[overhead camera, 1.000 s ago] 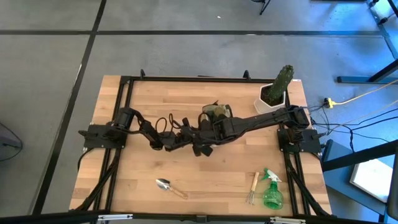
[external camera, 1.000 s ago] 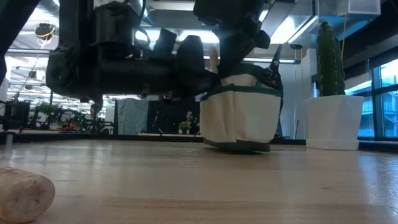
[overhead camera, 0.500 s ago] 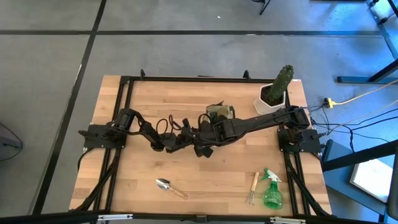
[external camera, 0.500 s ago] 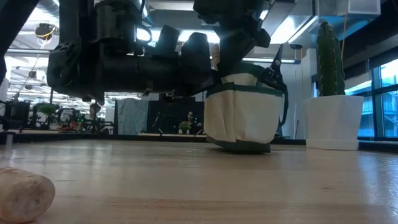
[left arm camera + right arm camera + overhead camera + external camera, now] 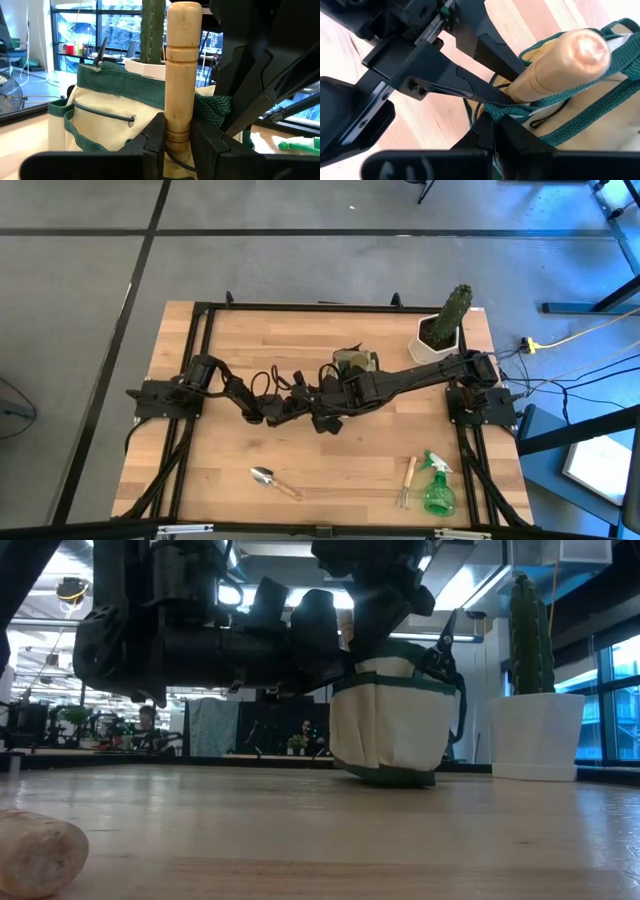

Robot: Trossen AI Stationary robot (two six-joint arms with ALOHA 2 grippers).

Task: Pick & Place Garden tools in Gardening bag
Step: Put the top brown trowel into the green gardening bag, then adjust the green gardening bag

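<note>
The olive-and-beige gardening bag (image 5: 353,361) stands mid-table, slightly tipped in the low view (image 5: 395,725). My left gripper (image 5: 179,136) is just left of it, shut on a wooden-handled tool (image 5: 182,60) that stands upright against the bag's rim. The tool's head is hidden. My right gripper (image 5: 496,127) comes down from above and is shut on the bag's green webbing. A trowel (image 5: 272,480), a hand fork (image 5: 407,481) and a green spray bottle (image 5: 436,488) lie near the front edge. My left gripper pinches the wooden handle's lower part (image 5: 178,112) between its two fingers, which come in level from the table's left and lie across it. The handle stands upright, its rounded free end up. What is below the fingers is hidden. My right gripper pinches the green webbing at the bag's rim (image 5: 504,110) between its shut fingers, slanting down from above on the side facing my left gripper. The webbing is drawn up toward the fingers. The bag's base stays on the table.
A cactus in a white pot (image 5: 443,328) stands at the far right, well to the right of the bag. Both arms cross the middle of the table. A rounded wooden handle end (image 5: 35,855) shows close to the low camera.
The bag has shifted a little toward the table's right edge, and my left gripper with the upright handle has followed it slightly. Both grips stay as they were.
</note>
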